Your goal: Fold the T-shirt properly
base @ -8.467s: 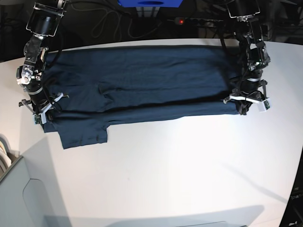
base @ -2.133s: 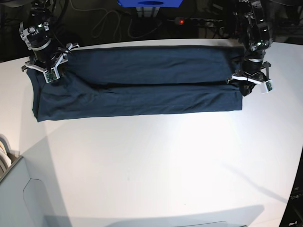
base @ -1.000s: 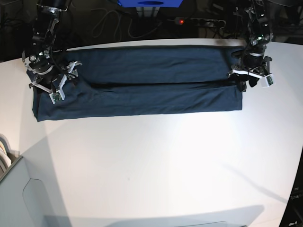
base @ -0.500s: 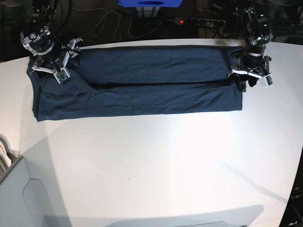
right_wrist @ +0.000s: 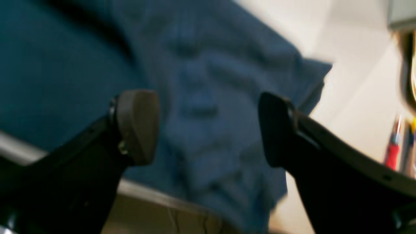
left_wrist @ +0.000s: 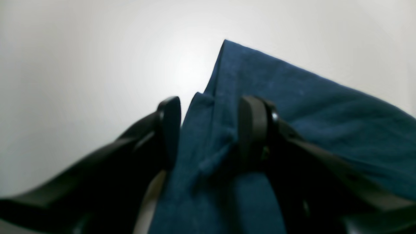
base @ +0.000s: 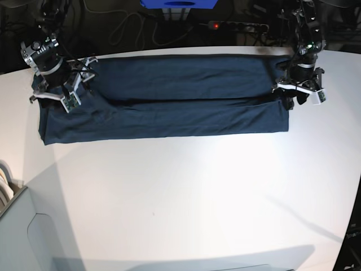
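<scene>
Base view: the T-shirt [base: 163, 101] is seen laid out as a long band across the far half of the desk [base: 197, 197], both long edges folded in toward a seam running along its middle. At one end the left end effector [left_wrist: 208, 130] is held with its jaws apart, a bunched ridge of hem lying between them; whether the cloth is actually pinched cannot be told from the wrist view. At the other end the right end effector [right_wrist: 208, 126] is poised above the fabric with its jaws wide and nothing gripped. For the next fold, all layers at each end should be gathered before closing, and the two ends should be lifted evenly so the band is not skewed.
</scene>
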`<state>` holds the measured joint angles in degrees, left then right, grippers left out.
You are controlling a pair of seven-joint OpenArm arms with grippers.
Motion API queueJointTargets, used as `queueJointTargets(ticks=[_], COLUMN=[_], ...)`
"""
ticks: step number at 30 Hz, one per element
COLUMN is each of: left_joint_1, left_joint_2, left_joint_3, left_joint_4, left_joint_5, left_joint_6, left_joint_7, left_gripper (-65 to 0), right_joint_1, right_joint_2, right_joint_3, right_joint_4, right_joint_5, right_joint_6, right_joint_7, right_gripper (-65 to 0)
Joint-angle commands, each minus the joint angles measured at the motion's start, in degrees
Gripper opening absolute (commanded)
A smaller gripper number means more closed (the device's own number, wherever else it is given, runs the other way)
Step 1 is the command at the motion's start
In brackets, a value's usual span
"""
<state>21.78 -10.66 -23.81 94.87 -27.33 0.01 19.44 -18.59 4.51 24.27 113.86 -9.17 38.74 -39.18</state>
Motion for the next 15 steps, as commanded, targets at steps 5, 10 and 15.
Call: queueJointTargets(ticks=[5, 10, 15], left_joint_1=[0.5, 0.8, 1.0], left_joint_2=[-0.2, -0.2, -0.2], left_joint_3=[-3.4, -3.8, -3.8], left_joint_4=[1.1, 1.1, 1.0], left_joint_5=[-0.4, -0.4, -0.4], left_joint_6=[-0.1, -0.1, -0.1], left_joint_7=[-1.1, -1.0, -1.0], left_gripper=[-37.0, -37.0, -37.0], right_joint_1=[6.7, 12.4, 13.8], right_joint_2=[-0.7, -0.7, -1.2], right_joint_3=[-0.5, -3.8, -5.2], right_joint_4=[-7.0, -17.2, -19.6], right_joint_5=[0.4, 0.2, 0.6], right_joint_6=[1.3, 1.3, 1.3], right_joint_7=[0.6, 0.6, 0.6], right_gripper=[-19.1, -19.1, -19.1])
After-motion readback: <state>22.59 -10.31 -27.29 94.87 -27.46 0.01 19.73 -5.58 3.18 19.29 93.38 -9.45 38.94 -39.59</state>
